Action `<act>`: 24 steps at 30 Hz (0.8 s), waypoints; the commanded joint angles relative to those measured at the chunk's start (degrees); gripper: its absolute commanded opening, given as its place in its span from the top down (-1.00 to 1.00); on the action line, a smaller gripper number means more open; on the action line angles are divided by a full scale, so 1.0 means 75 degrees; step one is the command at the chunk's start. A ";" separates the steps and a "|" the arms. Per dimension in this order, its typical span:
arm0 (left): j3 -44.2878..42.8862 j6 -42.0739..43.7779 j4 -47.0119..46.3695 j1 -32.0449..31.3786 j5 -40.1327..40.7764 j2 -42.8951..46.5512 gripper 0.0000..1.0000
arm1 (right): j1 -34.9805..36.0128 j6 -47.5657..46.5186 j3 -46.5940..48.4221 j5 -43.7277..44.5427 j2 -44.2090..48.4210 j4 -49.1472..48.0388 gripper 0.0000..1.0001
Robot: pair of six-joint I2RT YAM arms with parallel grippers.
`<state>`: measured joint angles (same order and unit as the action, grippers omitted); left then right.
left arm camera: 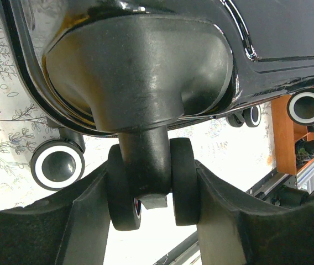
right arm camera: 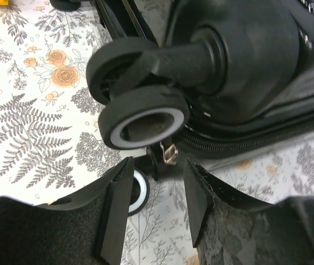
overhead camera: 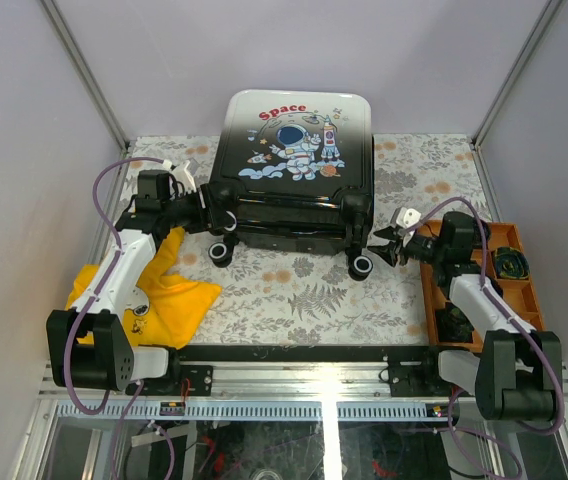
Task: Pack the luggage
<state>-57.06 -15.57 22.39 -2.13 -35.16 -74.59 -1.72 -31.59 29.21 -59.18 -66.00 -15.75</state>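
The left gripper [left arm camera: 152, 190], clamped on a luggage [overhead camera: 294, 150] wheel [left arm camera: 125, 190], may slip if it swivels; the right gripper [right arm camera: 157, 179] gapes empty.

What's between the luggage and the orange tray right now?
The right end effector, open, beside the near-right wheel of the luggage, orange tray on its other side. Top external view.

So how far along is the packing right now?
Nothing looks packed: the luggage lies shut and the yellow cloth sits outside it on the table. In hand: the left gripper clamps a wheel, the right gripper hangs open by another wheel. Left: opening it and loading.
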 commanded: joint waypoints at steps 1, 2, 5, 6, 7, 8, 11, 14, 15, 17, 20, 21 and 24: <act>0.0108 0.0243 -0.0161 0.0166 -0.0077 0.0051 1.00 | 0.0278 -0.0826 -0.0042 -0.0176 -0.0076 -0.1007 0.03; 0.0116 0.0248 -0.0161 0.0158 -0.0071 0.0063 1.00 | 0.0308 -0.0821 -0.0040 -0.0164 -0.0120 -0.1107 0.03; 0.0131 0.0248 -0.0150 0.0159 -0.0072 0.0062 1.00 | 0.0350 -0.0969 -0.0022 -0.0160 -0.0262 -0.1263 0.03; 0.0125 0.0248 -0.0150 0.0160 -0.0085 0.0063 1.00 | 0.0365 -0.1036 0.0008 -0.0185 -0.0311 -0.1259 0.03; 0.0120 0.0248 -0.0150 0.0165 -0.0091 0.0058 1.00 | 0.0388 -0.1162 0.0032 -0.0213 -0.0352 -0.1184 0.04; 0.0103 0.0239 -0.0150 0.0164 -0.0083 0.0052 1.00 | 0.0424 -0.1340 0.0050 -0.0218 -0.0379 -0.1087 0.04; 0.0099 0.0224 -0.0150 0.0167 -0.0100 0.0043 1.00 | 0.0517 -0.1798 0.0063 -0.0208 -0.0438 -0.0831 0.04; 0.0106 0.0225 -0.0150 0.0165 -0.0102 0.0063 1.00 | 0.0561 -0.1945 0.0066 -0.0159 -0.0520 -0.0899 0.04; 0.0116 0.0225 -0.0139 0.0167 -0.0086 0.0070 1.00 | 0.0578 -0.1891 0.0066 -0.0140 -0.0542 -0.0965 0.04; 0.0147 0.0225 -0.0127 0.0167 -0.0071 0.0104 1.00 | 0.0602 -0.1879 0.0106 -0.0137 -0.0573 -0.0961 0.04; 0.0165 0.0214 -0.0135 0.0166 -0.0082 0.0107 1.00 | 0.0657 -0.2045 0.0111 -0.0123 -0.0634 -0.0944 0.04; 0.0153 0.0213 -0.0138 0.0164 -0.0082 0.0102 1.00 | 0.0676 -0.2116 0.0119 -0.0099 -0.0665 -0.0936 0.04; 0.0143 0.0212 -0.0138 0.0165 -0.0078 0.0076 1.00 | 0.0763 -0.2183 0.0118 0.0047 -0.0800 -0.1062 0.05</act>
<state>-56.75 -15.64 21.98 -1.91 -35.64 -74.59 2.85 -45.19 28.95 -59.18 -70.96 -21.26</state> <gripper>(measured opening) 0.510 0.480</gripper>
